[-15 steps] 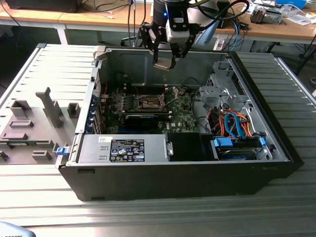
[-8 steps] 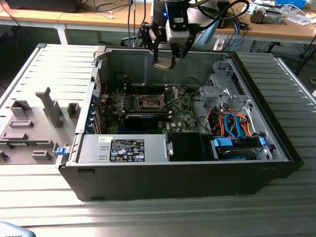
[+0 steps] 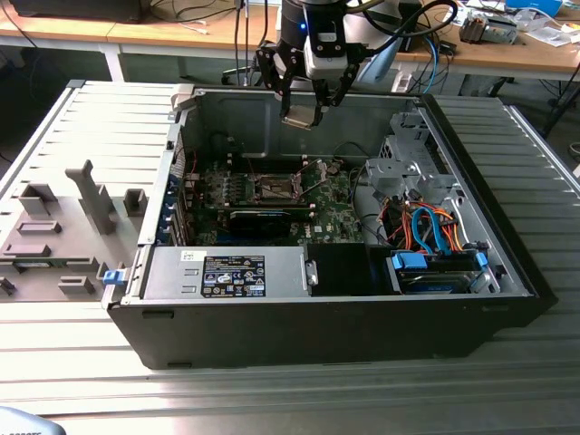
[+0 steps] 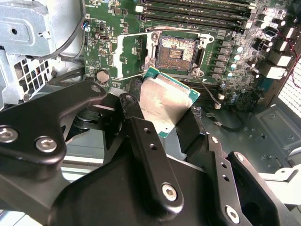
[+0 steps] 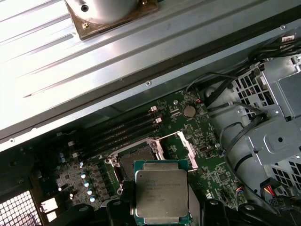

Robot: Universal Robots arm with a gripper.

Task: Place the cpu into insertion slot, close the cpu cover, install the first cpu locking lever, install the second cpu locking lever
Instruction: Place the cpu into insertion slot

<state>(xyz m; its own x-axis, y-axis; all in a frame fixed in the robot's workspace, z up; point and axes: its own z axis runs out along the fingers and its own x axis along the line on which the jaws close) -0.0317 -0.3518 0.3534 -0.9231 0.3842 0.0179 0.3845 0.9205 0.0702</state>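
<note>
Hanging over the far wall of the open computer case [image 3: 362, 335], the gripper [image 3: 304, 115] is gripping the cpu [image 3: 296, 121] in the exterior view, well above the motherboard [image 3: 335, 213]. The case is sitting on the ribbed bench [image 3: 272, 399]. The insertion slot [image 3: 275, 188] is lying near the middle of the board, lower and nearer than the cpu and well apart from it.

In the second wrist view the black fingers [image 4: 141, 139] are pinching the cpu [image 4: 164, 106] by two opposite edges, with its pale metal face showing. The insertion slot [image 4: 176, 51] is lying bare just beyond it, its dark centre uncovered. The cpu cover [image 4: 128, 54] is standing swung open just beside the slot. A thin metal lever [image 4: 210, 92] is angling away from one corner of the slot.

In the first wrist view the cpu [image 5: 161, 190] is sitting flat between the fingers [image 5: 120, 212], above the board and not seated. The slot [image 5: 133, 160] is showing open past the cpu's edge, and the cover [image 5: 184, 148] is tilting up beside it.
</note>
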